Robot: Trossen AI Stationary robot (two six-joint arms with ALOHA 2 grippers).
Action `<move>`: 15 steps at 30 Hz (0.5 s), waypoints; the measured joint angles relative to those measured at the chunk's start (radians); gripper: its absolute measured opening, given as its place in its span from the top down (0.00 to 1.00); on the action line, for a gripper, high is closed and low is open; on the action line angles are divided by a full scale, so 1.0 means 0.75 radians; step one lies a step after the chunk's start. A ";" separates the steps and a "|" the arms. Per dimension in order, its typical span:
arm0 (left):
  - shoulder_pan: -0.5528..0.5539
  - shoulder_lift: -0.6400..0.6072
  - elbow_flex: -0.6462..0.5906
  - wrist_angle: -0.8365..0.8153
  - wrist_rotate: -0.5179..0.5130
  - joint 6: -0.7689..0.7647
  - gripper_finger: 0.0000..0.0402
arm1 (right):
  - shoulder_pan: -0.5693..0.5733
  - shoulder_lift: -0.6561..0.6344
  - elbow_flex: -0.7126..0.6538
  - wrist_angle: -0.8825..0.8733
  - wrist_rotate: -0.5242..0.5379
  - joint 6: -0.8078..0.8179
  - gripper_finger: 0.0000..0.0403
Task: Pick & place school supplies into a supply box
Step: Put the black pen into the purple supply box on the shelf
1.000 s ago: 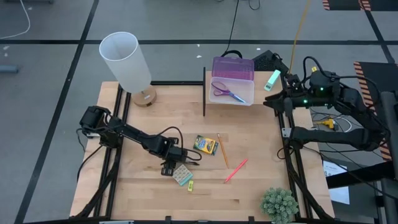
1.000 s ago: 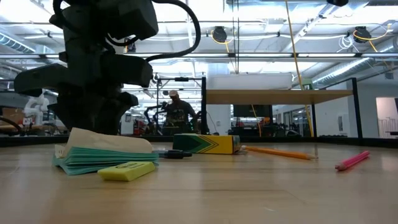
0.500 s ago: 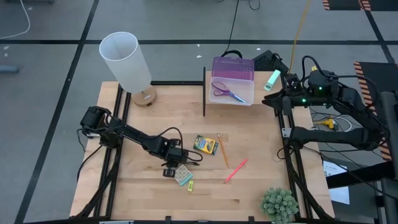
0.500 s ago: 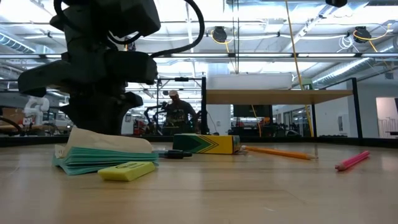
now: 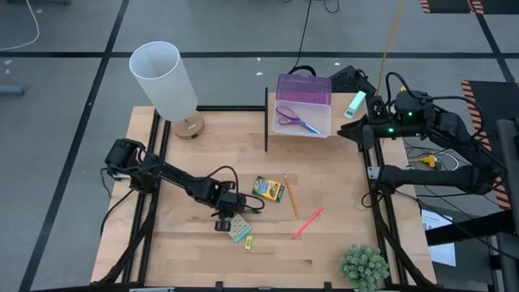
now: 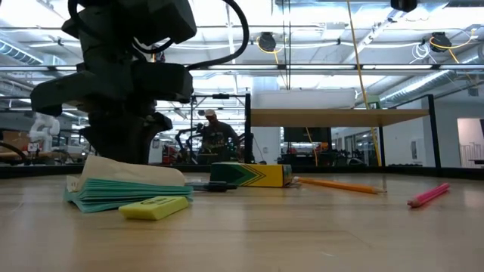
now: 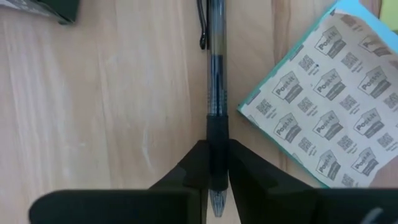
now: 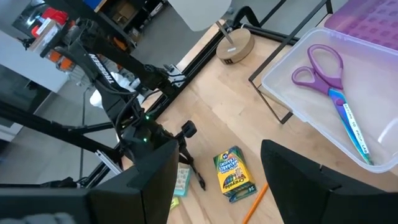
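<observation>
Your left gripper (image 7: pixel 217 180) is pinching the black pen (image 7: pixel 216 93) beside the sticky-note pad (image 7: pixel 323 93), seemingly readying a lift; your right gripper (image 8: pixel 217 186) is waiting, fingers spread wide, near the supply box (image 5: pixel 303 105).

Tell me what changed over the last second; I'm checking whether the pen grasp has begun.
Little moved. The left pincer shifted slightly toward the sticky-note pad and now sits with its fingers closed around the black pen, which lies on the table. The right pincer stayed open near the box. Crayon box, pencil and pink pen did not move.
</observation>
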 joint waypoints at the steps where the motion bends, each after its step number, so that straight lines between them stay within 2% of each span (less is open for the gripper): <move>1: 0.000 0.001 0.008 -0.008 -0.003 -0.009 0.87 | 0.000 0.003 0.000 0.002 0.000 0.000 0.45; 7: 0.000 0.002 0.064 -0.026 -0.005 -0.033 0.89 | 0.000 0.018 0.000 0.061 0.000 0.000 0.45; 15: 0.014 -0.043 0.064 -0.103 -0.005 -0.092 0.88 | 0.000 0.044 0.000 0.074 0.000 0.001 0.45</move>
